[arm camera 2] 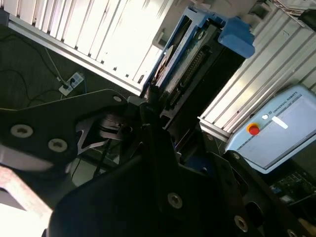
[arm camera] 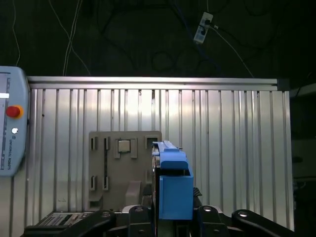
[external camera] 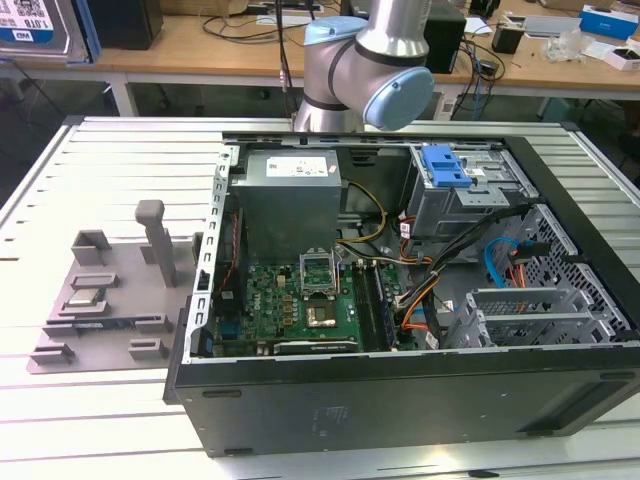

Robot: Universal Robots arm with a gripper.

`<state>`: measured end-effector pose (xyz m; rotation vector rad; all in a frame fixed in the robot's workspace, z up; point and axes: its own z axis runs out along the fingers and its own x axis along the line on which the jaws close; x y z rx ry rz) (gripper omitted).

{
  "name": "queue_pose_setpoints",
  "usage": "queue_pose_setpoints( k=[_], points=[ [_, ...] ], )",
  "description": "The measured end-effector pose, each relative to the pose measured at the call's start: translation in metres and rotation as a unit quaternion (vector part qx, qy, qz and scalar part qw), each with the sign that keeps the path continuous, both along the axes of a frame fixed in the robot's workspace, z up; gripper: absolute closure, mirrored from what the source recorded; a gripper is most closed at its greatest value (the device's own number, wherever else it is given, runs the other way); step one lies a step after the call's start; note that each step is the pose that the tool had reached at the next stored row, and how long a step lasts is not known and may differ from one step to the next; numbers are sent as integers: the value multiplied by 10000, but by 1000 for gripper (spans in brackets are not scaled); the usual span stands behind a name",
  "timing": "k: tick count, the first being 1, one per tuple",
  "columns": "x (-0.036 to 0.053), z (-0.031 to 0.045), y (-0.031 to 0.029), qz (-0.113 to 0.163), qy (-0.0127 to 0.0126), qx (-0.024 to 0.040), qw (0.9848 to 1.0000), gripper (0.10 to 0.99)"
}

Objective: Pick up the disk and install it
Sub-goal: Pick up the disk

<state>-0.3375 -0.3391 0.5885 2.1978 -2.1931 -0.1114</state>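
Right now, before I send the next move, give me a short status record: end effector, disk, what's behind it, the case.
end effector: shut on the disk
disk: lifted off the table, seen edge-on in the first wrist view, blue side rail toward the camera
behind the disk: gray fixture tray on the slatted table, small square chip seated in the tray
computer case: open, on the exterior view's right of the tray
install: not yet done
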Motion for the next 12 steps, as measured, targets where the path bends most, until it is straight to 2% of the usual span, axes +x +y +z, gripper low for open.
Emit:
queue_pose_setpoints(
  k=[2, 3, 5, 6, 7, 12],
  points=[
    [2, 183, 2, 0, 11, 0, 10000, 722],
    [2, 186, 2, 0, 11, 0, 10000, 722],
    [53, 153, 2, 0, 10, 1, 10000, 722],
    [122, 86, 2, 0, 10, 1, 10000, 722],
    [152, 50, 2, 0, 11, 0, 10000, 722],
    [204, -45, 2, 0, 11, 1, 10000, 722]
  ],
)
